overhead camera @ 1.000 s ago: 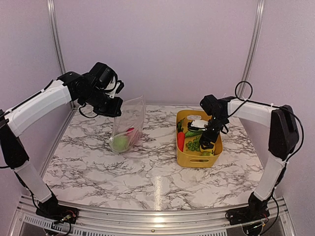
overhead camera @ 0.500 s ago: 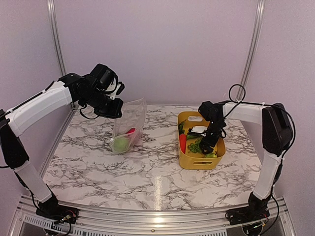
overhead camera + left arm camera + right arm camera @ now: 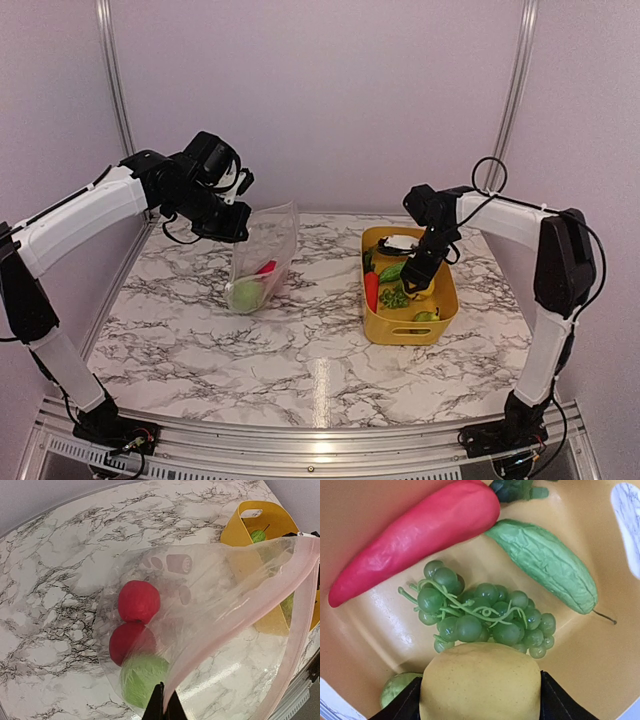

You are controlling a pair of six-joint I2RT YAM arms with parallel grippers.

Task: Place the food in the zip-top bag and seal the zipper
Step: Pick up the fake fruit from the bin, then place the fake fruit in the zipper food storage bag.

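Observation:
My left gripper (image 3: 162, 707) is shut on the pinkish zipper (image 3: 235, 625) edge of the clear zip-top bag (image 3: 266, 248), holding it up off the table. Two red fruits (image 3: 138, 601) and a green one (image 3: 144, 677) lie in the bag's bottom. Over the yellow basket (image 3: 400, 328), my right gripper (image 3: 416, 280) has its fingers (image 3: 402, 707) against both sides of a yellow lemon (image 3: 480, 685). Below it in the basket lie green grapes (image 3: 485, 617), a red carrot (image 3: 415, 535), a green wrinkled vegetable (image 3: 545, 565) and another green piece (image 3: 395, 692).
The basket stands on the marble table (image 3: 310, 330) at the right; the bag hangs at centre left. Pale walls with metal rails (image 3: 512, 100) close the back and sides.
My right gripper has narrowed onto the lemon and shifted slightly toward the back of the basket. The left gripper and bag have stayed put.

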